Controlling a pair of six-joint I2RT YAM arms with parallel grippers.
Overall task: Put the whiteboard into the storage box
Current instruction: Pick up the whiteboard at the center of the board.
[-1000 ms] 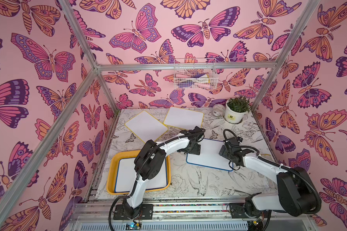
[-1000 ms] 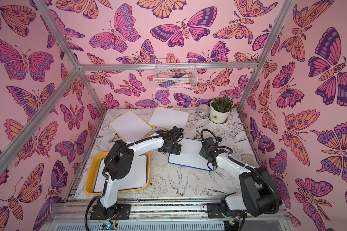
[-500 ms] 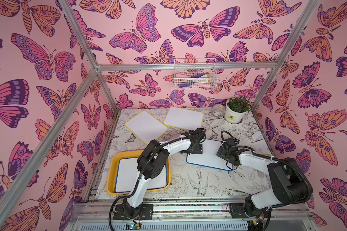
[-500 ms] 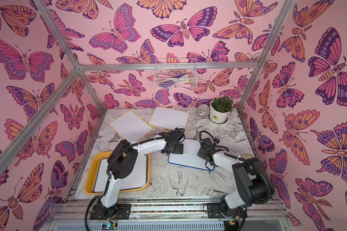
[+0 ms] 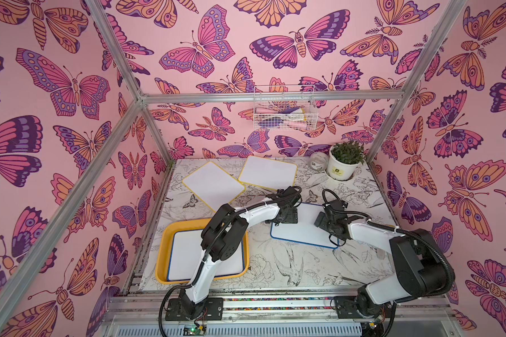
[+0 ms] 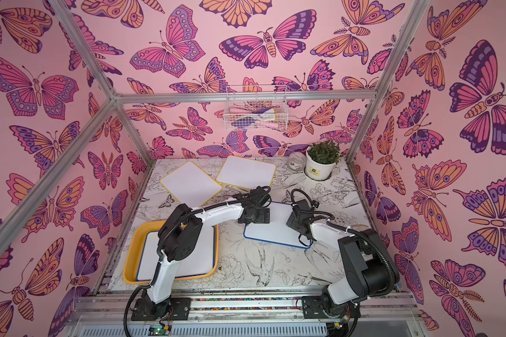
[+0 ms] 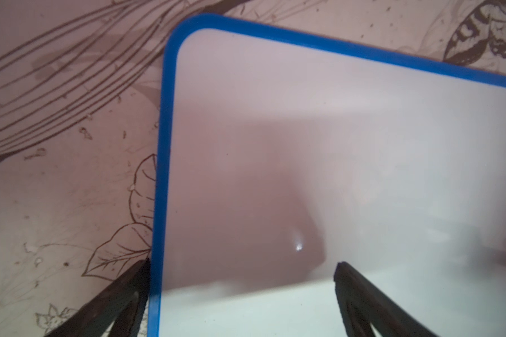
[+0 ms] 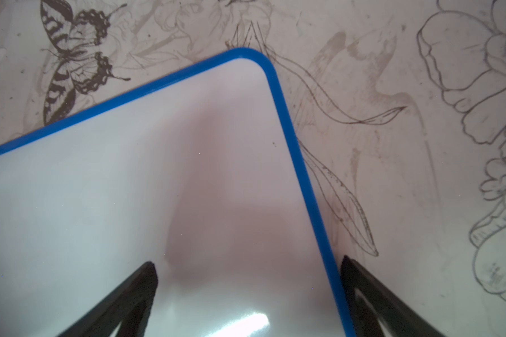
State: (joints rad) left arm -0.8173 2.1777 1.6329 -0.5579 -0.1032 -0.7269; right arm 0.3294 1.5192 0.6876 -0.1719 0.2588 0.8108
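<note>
A blue-rimmed board (image 5: pixel 301 229) lies flat on the counter (image 5: pixel 278 264), right of centre, well apart from the yellow box (image 5: pixel 162 256) at the near left. The left tool (image 7: pixel 242 264) and right tool (image 8: pixel 247 261) are both spread wide and grip nothing. Each straddles a blue edge near a corner, one finger over the white face and one outside it. This looks like the reach before the grasp; next, each must catch the thin rim. Bare counter separates board and box, but the box holds another board (image 5: pixel 184 258) and the left arm's elbow hangs over it.
</note>
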